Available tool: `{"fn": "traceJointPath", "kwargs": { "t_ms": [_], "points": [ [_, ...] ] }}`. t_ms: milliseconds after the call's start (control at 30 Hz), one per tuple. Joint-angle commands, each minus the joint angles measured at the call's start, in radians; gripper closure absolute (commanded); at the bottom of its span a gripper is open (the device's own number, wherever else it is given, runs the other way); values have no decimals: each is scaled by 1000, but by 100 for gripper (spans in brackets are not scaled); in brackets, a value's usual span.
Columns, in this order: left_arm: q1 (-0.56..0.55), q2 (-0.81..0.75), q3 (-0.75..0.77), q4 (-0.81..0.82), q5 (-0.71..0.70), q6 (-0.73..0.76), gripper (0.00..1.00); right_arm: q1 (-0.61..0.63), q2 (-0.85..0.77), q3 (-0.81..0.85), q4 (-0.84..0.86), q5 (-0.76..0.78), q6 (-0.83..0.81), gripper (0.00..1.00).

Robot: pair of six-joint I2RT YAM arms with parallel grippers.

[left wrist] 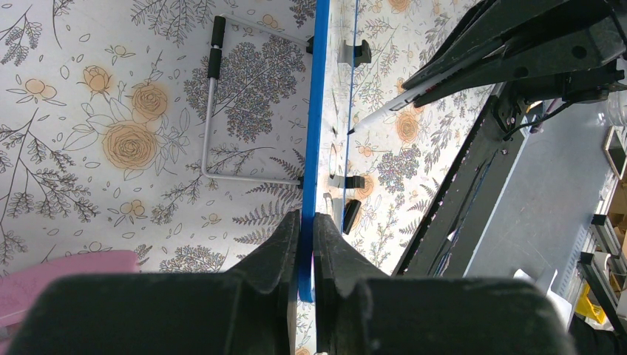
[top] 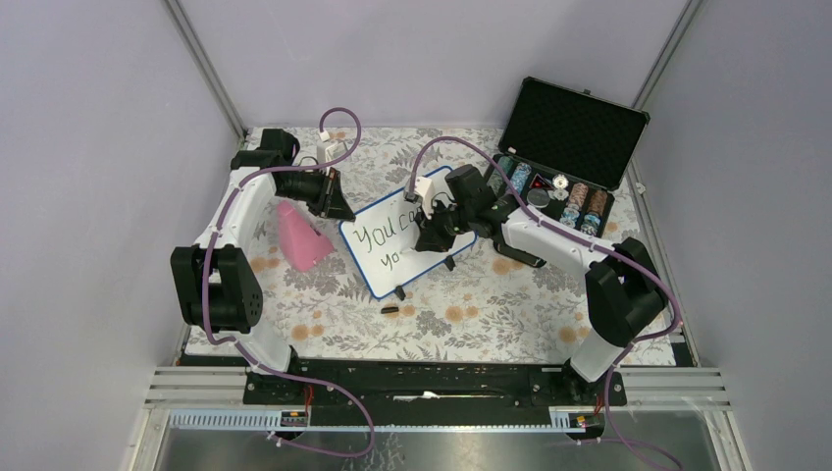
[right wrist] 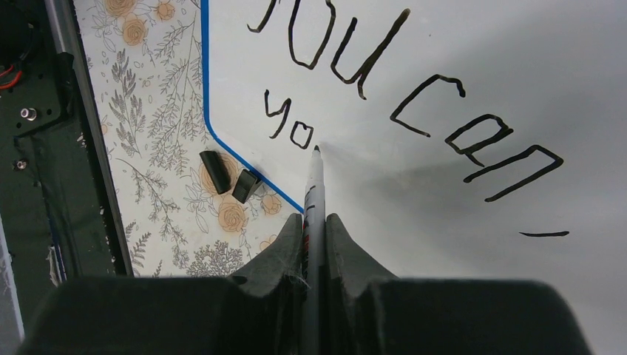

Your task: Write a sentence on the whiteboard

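Right, the whiteboard (top: 424, 259), glossy, thin blue frame, rounded corners, sits mid-table on the floral cloth (top: 471, 306), long axis running near-left to far-right. The left gripper (left wrist: 306, 222) pinches its blue edge. The right gripper (right wrist: 315, 222) clamps a slim marker (right wrist: 316, 185), tip hovering just off the board just after "yo" in the sentence (right wrist: 384, 52).

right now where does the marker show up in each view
top external: cannot be made out, under the right gripper, over the whiteboard
left wrist: marker upper right of centre, tip toward the whiteboard
right wrist: bottom centre between the jaws, tip pointing up
shared landmark: the whiteboard's blue frame
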Motion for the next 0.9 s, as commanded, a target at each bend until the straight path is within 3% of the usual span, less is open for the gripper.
{"fn": "traceJointPath", "kwargs": {
  "t_ms": [0,867],
  "points": [
    [0,-19,3,29,-21,17,100,-2,13,40,41,8,1,100],
    [0,-16,7,29,-26,15,100,-28,7,21,41,14,1,100]
  ]
}}
